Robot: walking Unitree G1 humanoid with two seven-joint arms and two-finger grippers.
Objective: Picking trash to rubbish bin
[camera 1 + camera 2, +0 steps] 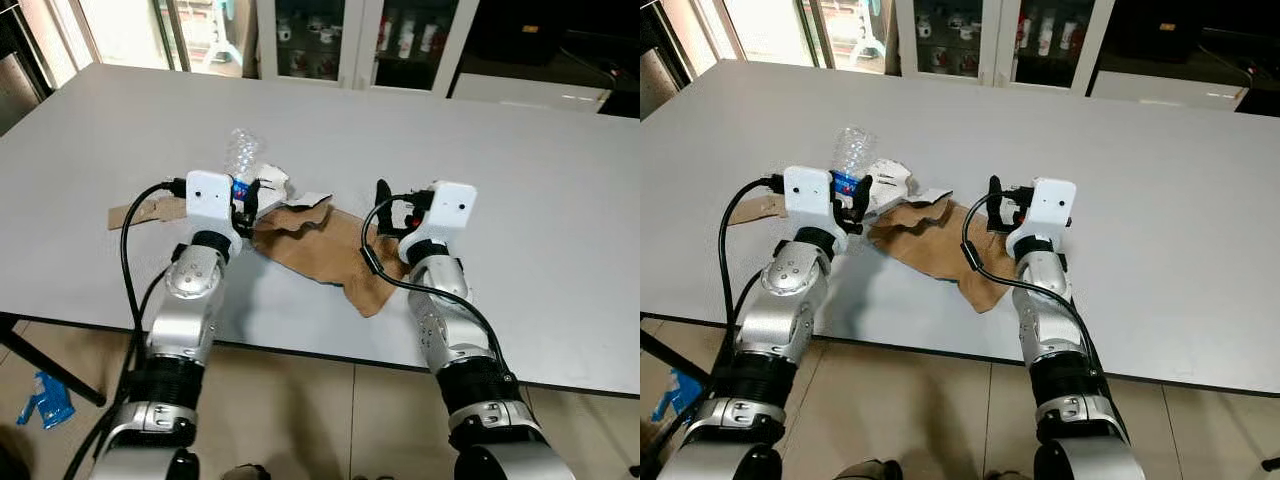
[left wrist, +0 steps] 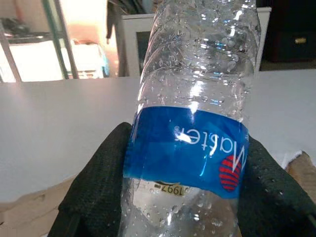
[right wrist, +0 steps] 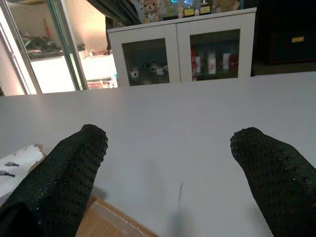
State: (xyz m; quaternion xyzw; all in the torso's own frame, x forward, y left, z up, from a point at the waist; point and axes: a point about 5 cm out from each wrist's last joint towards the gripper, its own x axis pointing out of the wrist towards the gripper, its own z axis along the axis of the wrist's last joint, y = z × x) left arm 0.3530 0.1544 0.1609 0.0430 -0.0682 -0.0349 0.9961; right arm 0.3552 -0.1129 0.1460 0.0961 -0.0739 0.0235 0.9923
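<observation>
Gripped near its blue label, the plastic bottle [image 2: 192, 143] sits between the left tool [image 1: 243, 203]'s closed-in fingers [image 2: 96, 182], centre-left of the head views. Keeping it up off the table [image 1: 520, 200] while turning toward a bin should keep the crumpled brown paper [image 1: 325, 250] from dragging. Right tool [image 3: 168, 163] hovers wide open, empty, over the paper's right edge.
</observation>
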